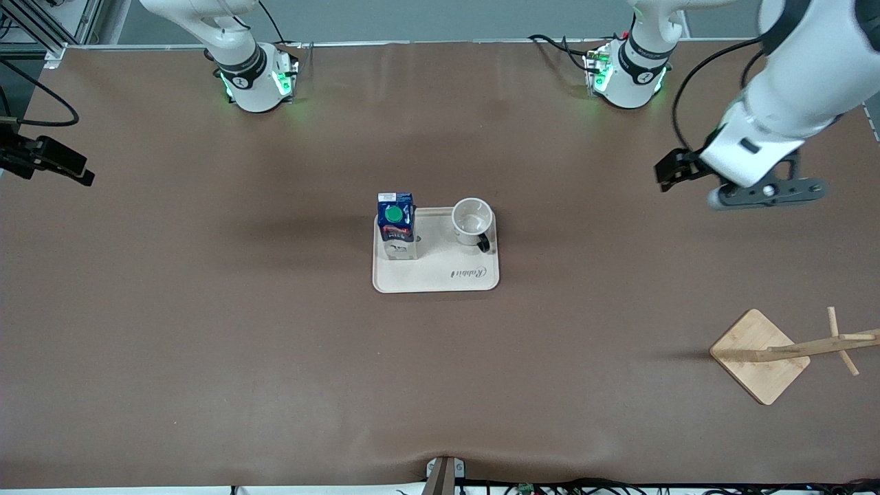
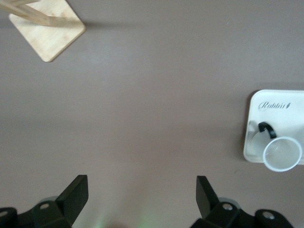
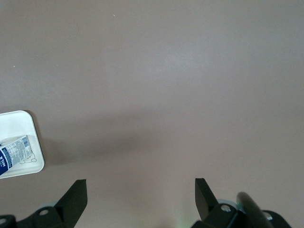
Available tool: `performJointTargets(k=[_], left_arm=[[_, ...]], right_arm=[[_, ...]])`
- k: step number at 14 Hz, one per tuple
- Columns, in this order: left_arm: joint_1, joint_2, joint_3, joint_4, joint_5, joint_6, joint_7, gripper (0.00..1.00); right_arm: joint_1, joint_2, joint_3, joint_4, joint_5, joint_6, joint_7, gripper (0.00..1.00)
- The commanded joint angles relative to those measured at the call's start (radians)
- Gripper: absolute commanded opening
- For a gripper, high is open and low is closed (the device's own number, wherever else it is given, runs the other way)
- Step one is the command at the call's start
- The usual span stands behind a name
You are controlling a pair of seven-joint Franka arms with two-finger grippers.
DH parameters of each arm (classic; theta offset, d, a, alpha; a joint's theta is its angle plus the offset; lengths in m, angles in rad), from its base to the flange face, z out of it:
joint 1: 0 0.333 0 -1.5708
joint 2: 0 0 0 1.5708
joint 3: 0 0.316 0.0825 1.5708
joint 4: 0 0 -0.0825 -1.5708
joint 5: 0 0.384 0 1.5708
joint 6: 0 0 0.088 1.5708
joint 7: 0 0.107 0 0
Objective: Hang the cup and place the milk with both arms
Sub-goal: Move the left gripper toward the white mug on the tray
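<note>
Both grippers hang over bare table with jaws apart: left gripper (image 2: 142, 194), right gripper (image 3: 141, 197). Milk (image 1: 397, 225) and cup (image 1: 472, 221) stand on the tray (image 1: 440, 278); the cup's face is hidden. Rack (image 1: 790, 350) is cut off at the left arm's end.

Right tool (image 3: 140, 197) fingers apart over table (image 3: 166, 85); milk (image 3: 14, 156) on tray (image 3: 21, 122).
</note>
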State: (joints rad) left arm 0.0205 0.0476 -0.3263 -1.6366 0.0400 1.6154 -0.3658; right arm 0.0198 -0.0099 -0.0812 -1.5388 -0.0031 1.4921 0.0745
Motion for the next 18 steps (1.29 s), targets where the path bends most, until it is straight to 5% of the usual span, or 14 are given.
performJointTargets(k=[1, 7, 11, 18], left_arm=[[-0.001, 0.005, -0.066, -0.074, 0.018, 0.102, -0.094, 1.0], [-0.013, 0.044, -0.221, -0.268, 0.02, 0.365, -0.364, 1.0], [-0.114, 0.11, -0.221, -0.344, 0.021, 0.527, -0.563, 1.0], [-0.244, 0.326, -0.221, -0.345, 0.195, 0.685, -0.896, 0.97]], right_arm=[[-0.014, 0.016, 0.006, 0.032, 0.003, -0.013, -0.009, 1.0], [-0.014, 0.018, 0.006, 0.032, 0.003, -0.013, -0.009, 1.0], [-0.014, 0.018, 0.006, 0.032, 0.003, -0.013, -0.009, 1.0], [-0.012, 0.021, 0.006, 0.032, 0.003, -0.013, -0.009, 1.0]])
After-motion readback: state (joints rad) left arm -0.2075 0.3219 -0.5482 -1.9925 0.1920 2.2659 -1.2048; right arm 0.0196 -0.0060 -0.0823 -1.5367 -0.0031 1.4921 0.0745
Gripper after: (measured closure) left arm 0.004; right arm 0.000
